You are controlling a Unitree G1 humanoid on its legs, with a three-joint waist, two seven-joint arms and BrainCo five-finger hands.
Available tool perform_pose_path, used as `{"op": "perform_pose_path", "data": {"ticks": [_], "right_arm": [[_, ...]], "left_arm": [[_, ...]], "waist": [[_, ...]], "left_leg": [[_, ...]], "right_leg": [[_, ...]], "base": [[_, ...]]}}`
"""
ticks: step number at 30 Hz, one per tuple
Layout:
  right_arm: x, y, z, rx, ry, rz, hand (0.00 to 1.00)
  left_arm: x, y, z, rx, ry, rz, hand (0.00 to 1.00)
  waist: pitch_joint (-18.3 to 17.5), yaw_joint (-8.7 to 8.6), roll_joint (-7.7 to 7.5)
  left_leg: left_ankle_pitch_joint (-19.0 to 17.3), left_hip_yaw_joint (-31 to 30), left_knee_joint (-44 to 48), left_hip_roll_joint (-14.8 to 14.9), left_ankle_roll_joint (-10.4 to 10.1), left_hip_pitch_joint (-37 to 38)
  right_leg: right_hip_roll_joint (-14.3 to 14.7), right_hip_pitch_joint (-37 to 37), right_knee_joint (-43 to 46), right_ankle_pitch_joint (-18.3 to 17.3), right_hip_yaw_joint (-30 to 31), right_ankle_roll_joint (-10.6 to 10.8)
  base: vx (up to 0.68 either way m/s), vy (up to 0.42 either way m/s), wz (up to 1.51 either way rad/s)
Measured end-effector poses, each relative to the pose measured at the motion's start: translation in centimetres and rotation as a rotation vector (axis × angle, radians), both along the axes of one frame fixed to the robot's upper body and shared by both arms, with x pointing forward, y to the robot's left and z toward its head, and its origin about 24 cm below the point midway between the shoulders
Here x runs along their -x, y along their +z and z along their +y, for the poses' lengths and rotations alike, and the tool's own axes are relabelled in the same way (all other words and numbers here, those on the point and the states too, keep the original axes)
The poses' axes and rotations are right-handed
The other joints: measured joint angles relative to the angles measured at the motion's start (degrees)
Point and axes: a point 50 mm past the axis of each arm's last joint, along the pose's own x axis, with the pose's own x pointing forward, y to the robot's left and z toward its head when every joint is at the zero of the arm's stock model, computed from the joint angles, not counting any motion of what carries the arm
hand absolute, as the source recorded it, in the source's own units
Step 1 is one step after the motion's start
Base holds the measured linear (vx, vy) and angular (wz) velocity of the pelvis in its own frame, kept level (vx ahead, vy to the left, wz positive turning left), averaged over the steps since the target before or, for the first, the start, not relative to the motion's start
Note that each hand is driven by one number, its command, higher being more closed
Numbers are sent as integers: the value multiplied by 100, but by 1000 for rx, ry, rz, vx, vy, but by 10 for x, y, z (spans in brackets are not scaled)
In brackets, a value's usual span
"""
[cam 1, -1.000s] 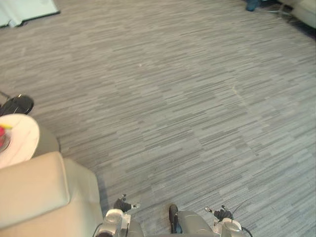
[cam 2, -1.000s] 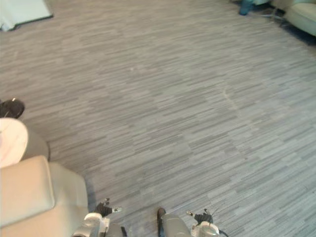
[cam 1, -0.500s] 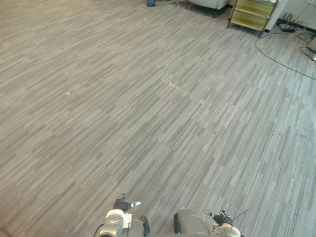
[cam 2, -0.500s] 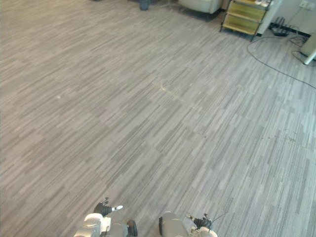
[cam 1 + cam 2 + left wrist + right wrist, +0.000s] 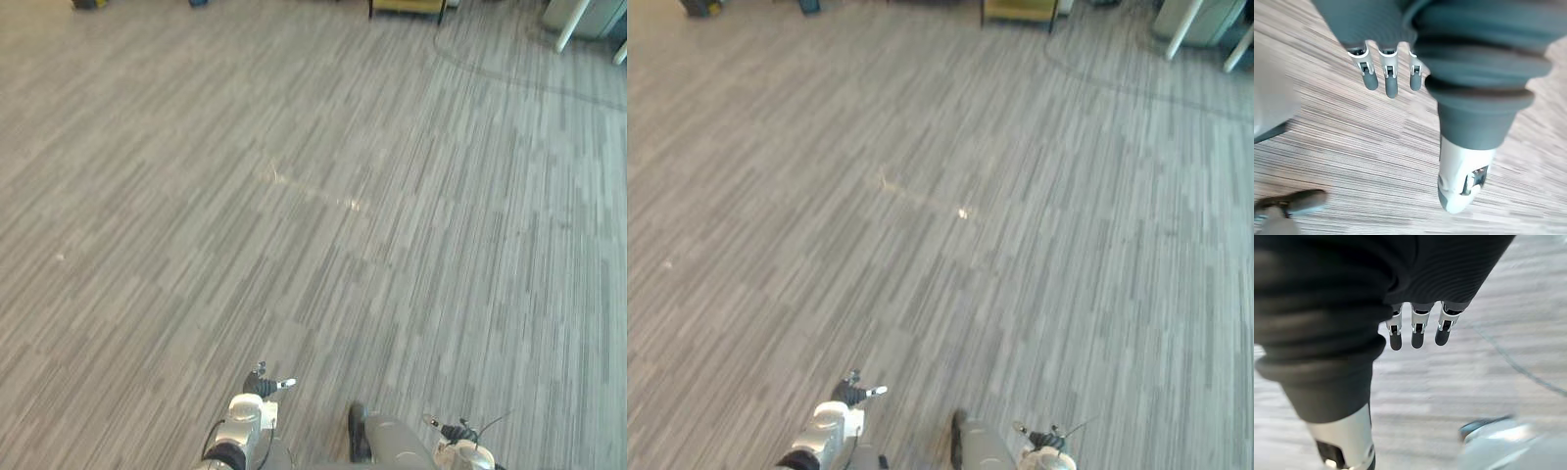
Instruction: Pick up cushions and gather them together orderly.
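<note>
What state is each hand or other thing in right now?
Left hand: open, fingers straight, holding nothing, above the floor.
Right hand: open, fingers straight, holding nothing.
Yellow shelf unit: standing on the floor at the far edge, mostly cut off.

The head camera has swung to the robot's right, off the beige armchair and round table that lay at lower left a second ago. The yellow cabinet (image 5: 405,7), at upper right half a second ago, now sits at the top edge near centre. A floor cable (image 5: 519,83) and white legs (image 5: 571,24) have come in at the top right corner.
</note>
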Motion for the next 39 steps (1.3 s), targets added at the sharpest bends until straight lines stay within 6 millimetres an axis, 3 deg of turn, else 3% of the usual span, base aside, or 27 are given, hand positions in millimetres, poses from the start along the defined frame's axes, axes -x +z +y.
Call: {"op": "perform_pose_path", "data": {"ticks": [2, 4, 6, 8, 9, 10, 12, 13, 14, 15, 16, 17, 18, 19, 21, 23, 24, 25, 27, 28, 30, 31, 32, 34, 36, 37, 39], "right_arm": [[0, 0, 3, -3, -2, -1, 0], [0, -1, 5, 2, -3, 3, 0], [1, 0, 2, 19, 2, 9, 0], [9, -2, -4, 41, -5, 49, 0], [12, -3, -4, 45, -4, 57, 0], [24, -6, 0, 49, 15, 96, 0], [32, -8, 0, 49, 13, 115, 0], [35, -10, 1, 43, 8, 130, 0], [36, -10, 0, 44, 11, 134, 0], [35, -10, 1, 43, 21, 134, 0], [33, -9, -3, 53, 22, 126, 0], [30, -7, -7, 67, 23, 114, 0], [27, -5, -8, 75, 27, 101, 0], [22, -3, -12, 92, 44, 87, 0], [19, -2, -13, 97, 53, 81, 0], [19, -3, -10, 88, 59, 88, 0], [28, -5, -11, 82, 59, 119, 0], [25, -4, -14, 82, 58, 118, 0], [20, -3, -16, 82, 43, 105, 0], [22, -2, -16, 80, 39, 100, 0], [17, -1, -14, 81, 69, 79, 0], [12, 1, -13, 86, 84, 58, 0], [6, 3, -11, 90, 104, 38, 0], [3, 4, -8, 85, 121, 23, 0], [1, 4, -6, 80, 129, 18, 0], [-2, 4, -4, 73, 131, 12, 0], [-3, 5, -5, 65, 105, 3, 0]], "left_arm": [[4, -1, 0, 0, 11, 6, 0], [4, -2, -1, 1, 14, 4, 0], [6, -2, -5, 21, 29, 4, 0], [8, -3, -8, 30, 33, 10, 0], [9, -4, -7, 28, 35, 14, 0], [13, -5, -1, 18, 46, 19, 0], [15, -6, 0, 13, 42, 35, 0], [15, -7, -1, 7, 19, 44, 0], [13, -7, 0, -1, 4, 46, 0], [14, -9, -2, -7, -20, 61, 0], [17, -10, -2, -9, -23, 79, 0], [20, -12, -4, -7, -27, 92, 0], [19, -12, -4, -8, -30, 92, 0], [17, -11, -4, -8, -33, 89, 0], [8, -8, -4, -12, -44, 67, 0], [5, -6, -4, -23, -69, 56, 0], [4, -6, -5, -24, -83, 52, 0], [4, -6, -11, -7, -86, 50, 0], [7, -7, -11, 6, -76, 61, 0], [11, -9, -13, 22, -66, 69, 0], [9, -7, -14, 49, -42, 51, 0], [9, -6, -13, 57, -30, 38, 0], [9, -5, -12, 64, -22, 33, 0], [12, -5, -12, 70, -15, 30, 0], [12, -4, -12, 73, -10, 15, 0], [11, -3, -12, 74, -9, 9, 0], [14, -5, -12, 74, -11, 20, 0]], "waist": [[17, 20, 51], [19, 47, 67], [-2, 108, 165], [-58, 152, 271], [-54, 175, 234], [-288, 213, -76], [-432, 179, -325], [-386, 132, -422], [-370, 87, -467], [-344, 45, -521], [-308, 2, -459], [-257, -46, -352], [-232, -47, -309], [-150, -81, -179], [-112, -148, -109], [-133, -213, -152], [-109, -350, -79], [-116, -287, 115], [-103, -196, 105], [-103, -243, 110], [-96, -268, 109], [-81, -212, 88], [-79, -154, 88], [-56, -42, 38], [-61, 13, 40], [-58, 36, 45], [-66, 47, 58]], "left_leg": [[-101, 260, -1140, -149, 157, -255], [3, 337, -2803, -518, 73, -272], [620, 193, -4840, -814, -183, -268], [845, 120, -5091, -824, -19, -423], [1096, 44, -4986, -871, 132, -427], [1459, 40, -4711, -1204, 431, -387], [1205, 104, -4473, -1594, 665, -280], [897, 138, -4401, -1799, 665, 11], [716, 111, -4417, -1882, 710, 209], [574, 88, -4415, -1952, 700, 448], [355, 68, -4515, -1963, 697, 959], [244, -12, -4716, -1923, 730, 1397], [211, -32, -4837, -1895, 740, 1583], [173, -67, -5148, -1772, 752, 2076], [173, -102, -5400, -1623, 752, 2498], [120, -212, -5541, -1577, 670, 2685], [-27, -444, -5629, -1502, 452, 2902], [-85, -476, -5591, -1296, 403, 2925], [-18, -489, -5103, -1258, 302, 2896], [-1, -486, -4169, -1217, 271, 2737], [310, -508, -1866, -919, -182, 1844], [355, -424, -838, -734, -261, 1353], [316, -251, 29, -477, -184, 856], [235, 110, 169, -242, -6, 403], [133, 427, -661, -223, 154, 156], [107, 592, -1650, -338, 201, 89], [322, 430, -3750, -721, 55, 130]], "right_leg": [[-8, 273, -84, -102, 121, 78], [-84, 510, -280, -178, 276, 167], [-53, 752, -553, -347, 576, 356], [-8, 1062, -607, -668, 736, 589], [-64, 1164, -589, -745, 777, 621], [-417, 1234, -435, -980, 908, 831], [-743, 892, 724, -1029, 1070, 1122], [-821, 315, 2382, -556, 1310, 1682], [-817, -40, 3287, 21, 1440, 1981], [-836, -397, 4148, 183, 1482, 1974], [-944, -856, 4781, 50, 1205, 1647], [-1007, -1157, 4833, -111, 851, 1379], [-994, -1283, 4766, -185, 717, 1275], [-895, -1589, 4235, -422, 424, 1025], [-723, -2007, 2665, -364, 39, 958], [-595, -2068, 842, 344, 58, 993], [-477, -1894, 149, 1491, 75, 689], [-286, -1858, 248, 1396, 71, 638], [-334, -1880, 876, 857, 46, 385], [-391, -1596, 1056, 512, -45, 343], [-440, -1111, 955, 276, -193, 283], [-404, -875, 841, 178, -248, 253], [-373, -528, 660, 90, -329, 234], [-380, 18, 314, 11, -373, 294], [-425, 397, 27, -52, -445, 401], [-470, 607, -75, -112, -431, 494], [-564, 782, -190, -238, -348, 630]], "base": [[267, 26, -25], [353, 72, -42], [415, 125, -66], [492, 204, -50], [577, 259, -42], [652, 215, -32], [758, 211, -10], [679, 203, 23], [663, 197, 27], [643, 153, 14], [652, 148, -4], [644, 135, -13], [592, 56, -5], [561, 20, 3], [591, -60, 21], [620, -165, 60], [593, -182, 51], [593, -174, 24], [488, -177, -3], [627, -270, 40], [467, -198, 46], [372, -154, 25], [353, -144, 11], [323, -94, 18], [276, -28, 16], [306, 28, -5], [424, 76, -19]]}}
